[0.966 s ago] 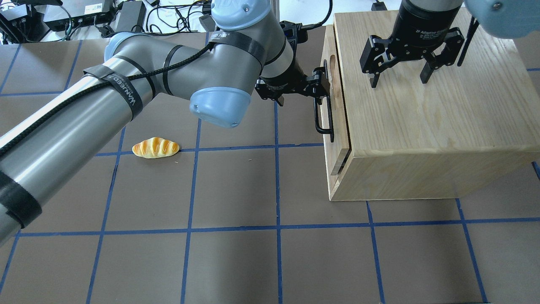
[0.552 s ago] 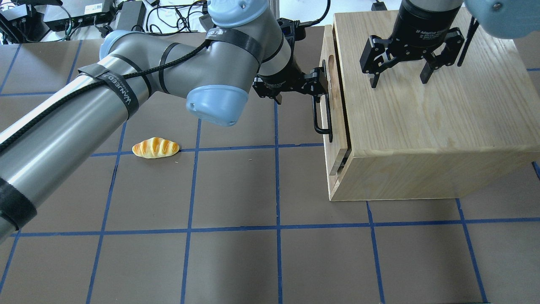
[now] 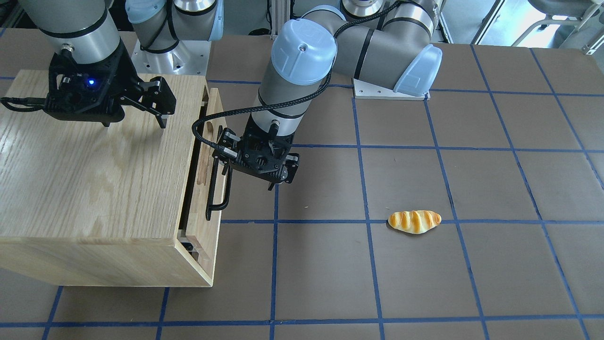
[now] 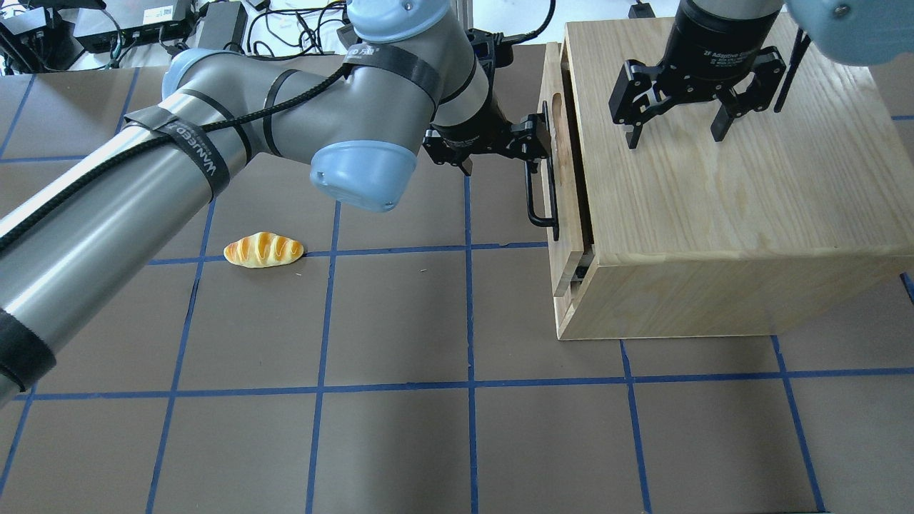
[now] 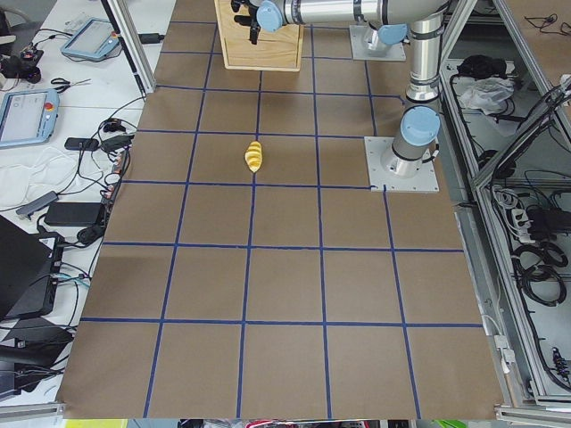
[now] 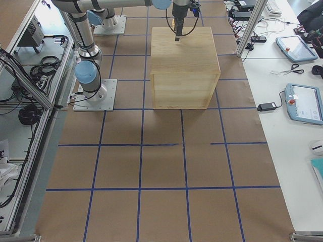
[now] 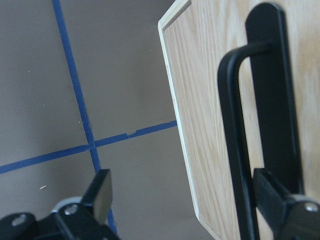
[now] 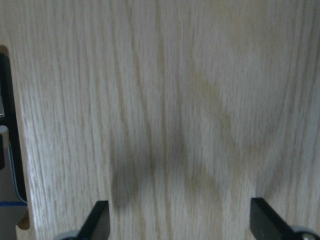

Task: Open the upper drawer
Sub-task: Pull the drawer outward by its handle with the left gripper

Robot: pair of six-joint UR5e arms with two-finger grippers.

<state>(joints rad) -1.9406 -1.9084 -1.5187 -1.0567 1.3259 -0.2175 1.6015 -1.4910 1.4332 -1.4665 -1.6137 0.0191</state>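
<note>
Because the handle [image 7: 235, 150] is a long bar standing off the panel, the left gripper [image 4: 503, 153] hangs over it pointing down, jaws spread wide. One finger [image 7: 275, 200] sits in the slot between bar and panel, and the other finger [image 7: 100, 192] hangs free on the outer side, over the table [image 4: 400, 321]. It clamps nothing; the inner finger looks meant as a hook for pulling. The drawer [image 3: 207, 245] lies on the inner finger's side, its front a narrow gap out of the cabinet [image 4: 714, 214], so opening seems barely begun. Its front faces the outer finger. Its long axis, like the bar's, runs level and crosswise to the line between the fingers. The right gripper [image 4: 675, 135], jaws also apart and empty, points tips-down at the cabinet top, on it or just above, probably to stop it sliding.
</note>
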